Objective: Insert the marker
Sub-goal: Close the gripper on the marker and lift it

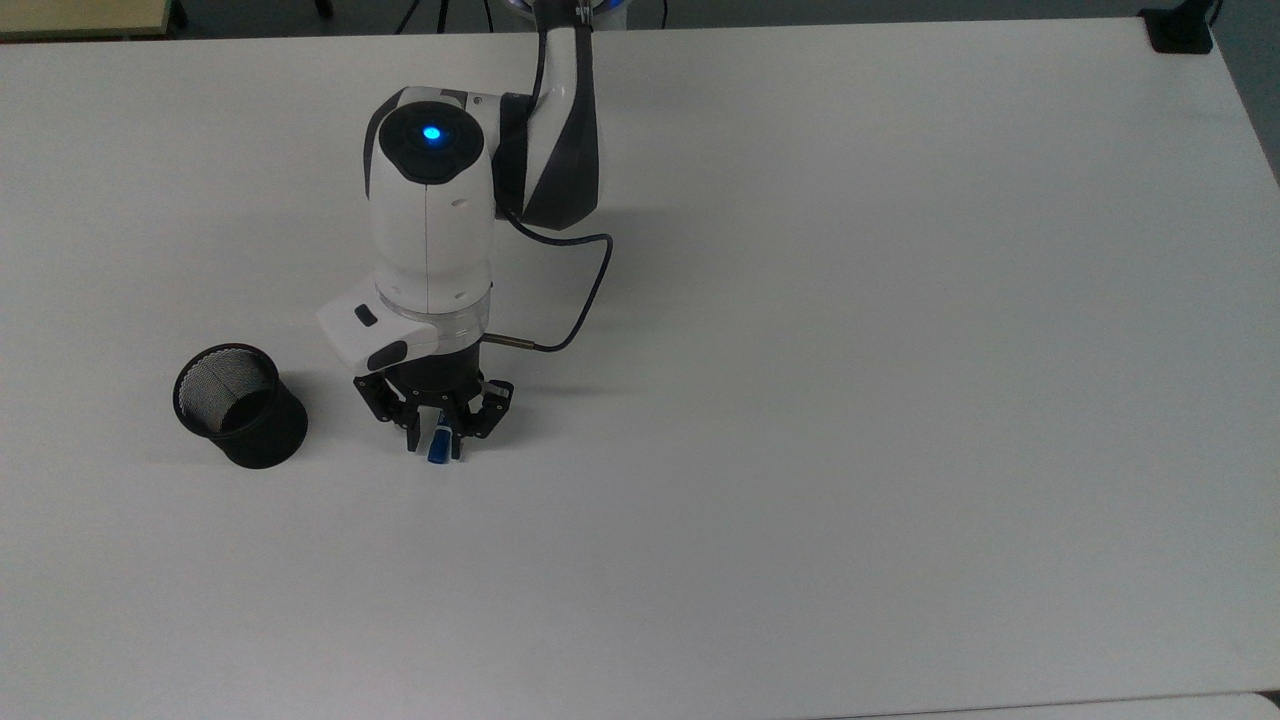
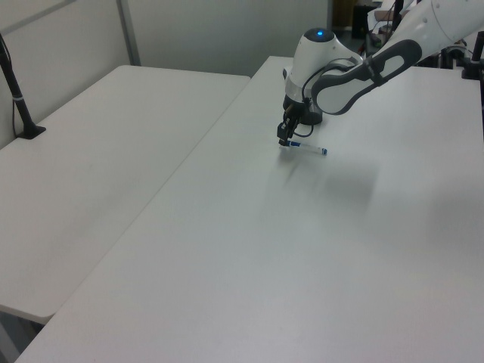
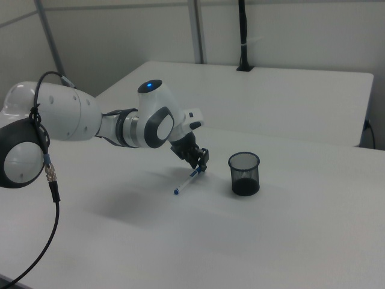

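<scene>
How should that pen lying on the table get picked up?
Probably across its slim barrel, coming straight down from above. The marker lies flat on the white table, so its two long sides are free for fingers. The end effector already straddles it near one end; nearer the middle might balance better.

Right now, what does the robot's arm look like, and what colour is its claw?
The arm is fat, round and white with dark grey joints, and a small blue light glows on a black cap. A thin dark cable loops beside it. The claw is black, with two skinny fingers.
</scene>
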Motion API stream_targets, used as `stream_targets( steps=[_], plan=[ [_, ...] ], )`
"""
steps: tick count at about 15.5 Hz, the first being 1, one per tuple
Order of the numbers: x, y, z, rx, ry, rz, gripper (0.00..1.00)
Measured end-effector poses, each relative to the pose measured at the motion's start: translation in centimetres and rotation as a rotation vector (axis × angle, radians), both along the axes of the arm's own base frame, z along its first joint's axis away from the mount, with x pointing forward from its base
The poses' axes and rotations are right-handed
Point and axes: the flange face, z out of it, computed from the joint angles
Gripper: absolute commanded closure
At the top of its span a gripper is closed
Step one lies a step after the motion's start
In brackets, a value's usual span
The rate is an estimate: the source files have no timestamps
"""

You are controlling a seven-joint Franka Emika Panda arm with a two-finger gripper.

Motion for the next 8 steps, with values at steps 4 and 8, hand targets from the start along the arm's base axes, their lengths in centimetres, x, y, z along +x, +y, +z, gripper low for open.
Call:
stream_targets(
  steps=[4, 8],
  plan=[
    [0.00, 0.00, -0.08, 0.000, 0.001, 0.000, 0.50],
    [-0.01, 0.01, -0.21, -0.007, 0.004, 0.005, 0.56]
  ],
)
